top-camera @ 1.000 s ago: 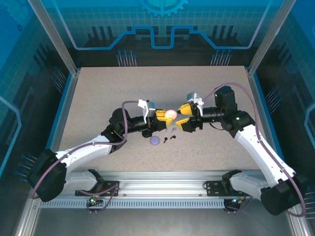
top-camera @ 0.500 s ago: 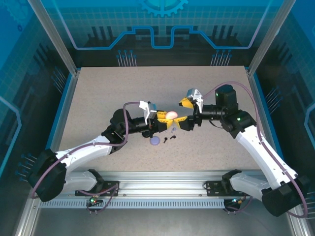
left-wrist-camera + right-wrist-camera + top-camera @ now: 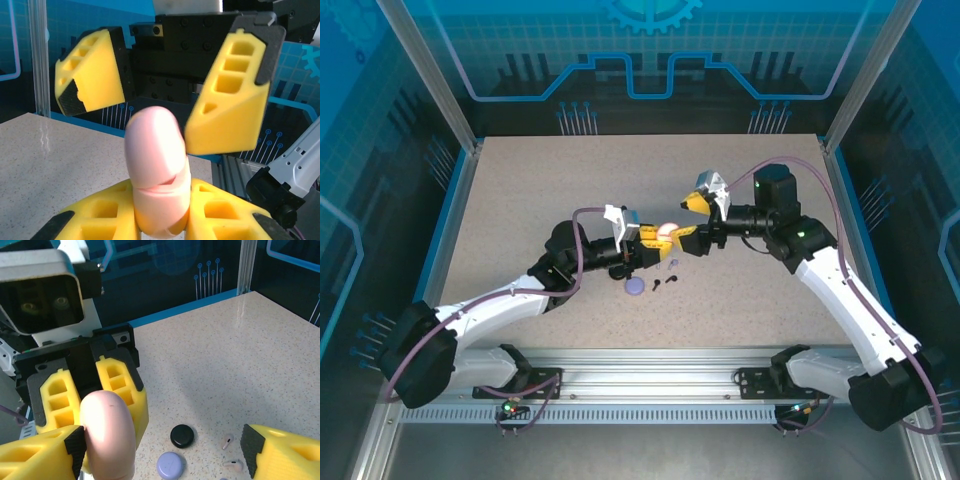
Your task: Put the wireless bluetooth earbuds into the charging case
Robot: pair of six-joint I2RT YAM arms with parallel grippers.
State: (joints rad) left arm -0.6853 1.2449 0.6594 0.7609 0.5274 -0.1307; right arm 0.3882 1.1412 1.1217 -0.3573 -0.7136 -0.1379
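**A:** Status?

**B:** Your L gripper (image 3: 653,238) is clamped on the pink case (image 3: 157,150), held aloft. R gripper (image 3: 690,222) gapes wide either side of its top, empty.

**A:** Buds?

**B:** The earbuds (image 3: 227,441) lie on the table (image 3: 260,350) near the lavender case (image 3: 170,465). None inserted yet.

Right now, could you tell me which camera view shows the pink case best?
The left wrist view: the pink case stands large and centred, lid seam visible. The right wrist view shows its rounded side; the top view, a small pink dot.
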